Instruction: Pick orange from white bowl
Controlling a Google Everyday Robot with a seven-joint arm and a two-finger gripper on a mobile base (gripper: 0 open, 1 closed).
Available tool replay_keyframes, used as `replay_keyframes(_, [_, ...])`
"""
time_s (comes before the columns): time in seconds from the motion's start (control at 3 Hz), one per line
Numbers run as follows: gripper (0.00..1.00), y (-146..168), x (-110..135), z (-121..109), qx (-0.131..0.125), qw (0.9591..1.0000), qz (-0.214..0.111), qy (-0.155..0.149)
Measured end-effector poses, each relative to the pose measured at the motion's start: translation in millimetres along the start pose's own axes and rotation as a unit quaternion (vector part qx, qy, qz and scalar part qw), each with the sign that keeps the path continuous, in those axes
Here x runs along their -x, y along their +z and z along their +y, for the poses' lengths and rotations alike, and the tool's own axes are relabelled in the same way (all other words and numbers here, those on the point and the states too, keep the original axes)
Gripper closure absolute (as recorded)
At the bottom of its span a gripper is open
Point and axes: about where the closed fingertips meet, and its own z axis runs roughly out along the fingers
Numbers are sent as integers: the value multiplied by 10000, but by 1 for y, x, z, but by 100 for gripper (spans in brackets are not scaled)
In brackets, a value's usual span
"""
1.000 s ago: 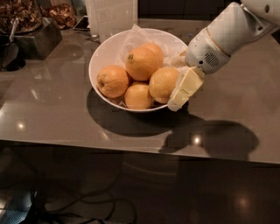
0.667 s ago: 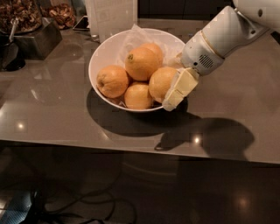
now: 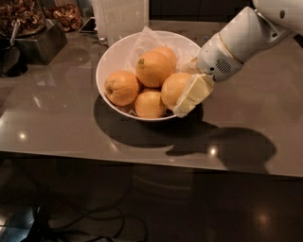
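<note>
Five fruits heaped in the white bowl [image 3: 106,61], on crumpled white paper [image 3: 142,40] that shows at the back rim. Among them the orange [image 3: 173,87]: palest of the heap, dimpled, on the right side of the bowl. Rests against the front fruit [image 3: 149,105] and leans on the deeper-coloured fruit [image 3: 152,68] with the green stem nub. To the left, a smaller fruit [image 3: 121,88] with a dark stem dimple; at the back, a fifth fruit [image 3: 168,52], mostly hidden.

Reaching in from the upper right, the white arm [image 3: 246,35], ending in the gripper [image 3: 189,97] at the bowl's right rim. Cream-coloured front part of the gripper laid against the orange's right flank, touching it, tip pointing down toward the rim. Far side of the gripper mostly hidden behind fruit and wrist; it stands open, closing, but cannot tell how wide or whether it has hold of the orange. Orange low in the bowl, touching its neighbours.

Bowl on a glossy grey table [image 3: 61,127], dark shadow beneath and to the right. Behind it, a white upright box [image 3: 120,16]. At the upper left, a metal box [image 3: 42,42] near brown dried bits [image 3: 19,14], and a dark object [image 3: 9,61] cut off by the edge. Below the table, cables [image 3: 71,220] on a dark floor.
</note>
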Motion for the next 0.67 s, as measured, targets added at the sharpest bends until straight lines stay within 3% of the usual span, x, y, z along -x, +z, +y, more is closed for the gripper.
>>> replay_keyframes(0.67, [62,0,0,0,0,10000,0,0])
